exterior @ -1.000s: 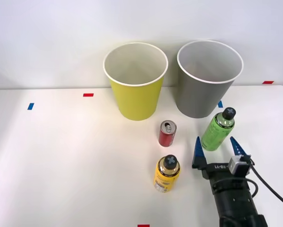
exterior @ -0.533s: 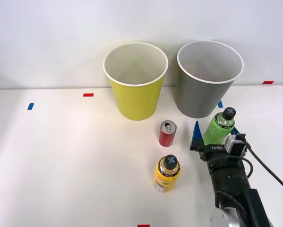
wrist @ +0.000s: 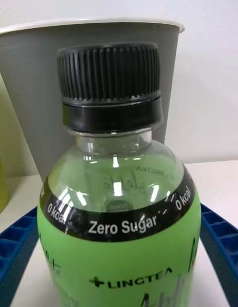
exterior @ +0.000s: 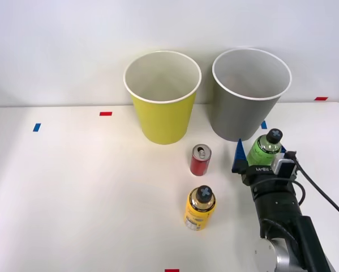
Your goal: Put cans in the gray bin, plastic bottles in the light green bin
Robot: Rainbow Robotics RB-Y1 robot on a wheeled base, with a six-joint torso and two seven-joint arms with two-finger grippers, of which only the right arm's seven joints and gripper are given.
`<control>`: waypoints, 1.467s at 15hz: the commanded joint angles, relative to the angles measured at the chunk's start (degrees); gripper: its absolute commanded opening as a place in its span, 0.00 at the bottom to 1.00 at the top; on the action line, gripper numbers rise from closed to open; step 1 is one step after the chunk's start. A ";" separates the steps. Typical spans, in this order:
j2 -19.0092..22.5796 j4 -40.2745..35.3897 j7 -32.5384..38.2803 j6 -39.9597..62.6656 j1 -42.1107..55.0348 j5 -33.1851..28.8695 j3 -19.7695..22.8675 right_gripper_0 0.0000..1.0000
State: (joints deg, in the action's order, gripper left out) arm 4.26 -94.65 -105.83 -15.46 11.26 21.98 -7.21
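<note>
- Three items are sitting on the table point(exterior: 73, 187), none binned yet: can point(exterior: 200, 160), yellow bottle point(exterior: 199, 208), green bottle point(exterior: 264, 150).
- Right gripper point(exterior: 258, 152) is now straddling the green bottle; a second ago it was sitting short of it, nearer the robot, with both fingers spread clear in front of the arm.
- It has been closing that gap over the last second, so the approach is looking done.
- Fingers point(wrist: 17, 245) are standing wide, one on each side of the bottle body, with gaps showing on both sides in the wrist view; not gripping yet.
- Green bottle is standing upright just in front of the gray bin point(exterior: 251, 93), unmoved across the frames, cap level with the wrist camera.
- Can is standing between the two bins' bases and the yellow bottle, left of the gripper; neither is being touched.
- Meaning: the grasp is lining up; closing on the body looks like the next step.
- Watch the target: the gray bin is the near one, but this bottle is going to the green bin point(exterior: 162, 96), further left, past the can.
</note>
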 commanded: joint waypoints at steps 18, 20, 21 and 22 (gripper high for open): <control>11.73 -21.63 3.87 15.11 9.39 2.90 -0.88 0.00; 12.96 -26.73 6.16 17.83 10.09 6.50 -1.58 0.00; 13.40 -28.84 6.16 19.33 9.65 8.35 -1.49 0.00; 13.75 -30.42 6.16 19.68 9.22 10.46 -1.40 0.00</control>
State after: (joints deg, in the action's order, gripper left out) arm 17.49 -123.46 -99.83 3.60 20.87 30.57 -8.64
